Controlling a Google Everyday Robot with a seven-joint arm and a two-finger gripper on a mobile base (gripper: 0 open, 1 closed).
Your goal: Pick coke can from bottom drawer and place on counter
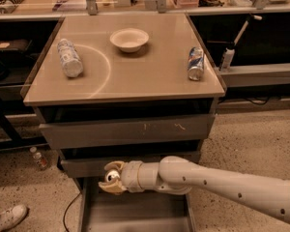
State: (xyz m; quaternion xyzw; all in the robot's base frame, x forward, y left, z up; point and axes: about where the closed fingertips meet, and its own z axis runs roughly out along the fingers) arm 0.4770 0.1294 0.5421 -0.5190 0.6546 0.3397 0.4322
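Judged to be the lifting step, after the grasp. Holds the tool (pixel 112 178) raised above the back left corner of the open bottom drawer (pixel 135 212), in front of the drawer above (pixel 130 164). It is shut, but cannot tell gripping what, if anything. Cannot find the coke can: only bare grey floor across the rest of the drawer, so probably hidden behind or within the tool. Next calls for keeping the grip and lifting on up to the surface (pixel 150 76). Best set down near the bare front edge, away from the bottle (pixel 70 58), bowl (pixel 129 39) and blue can (pixel 195 63).
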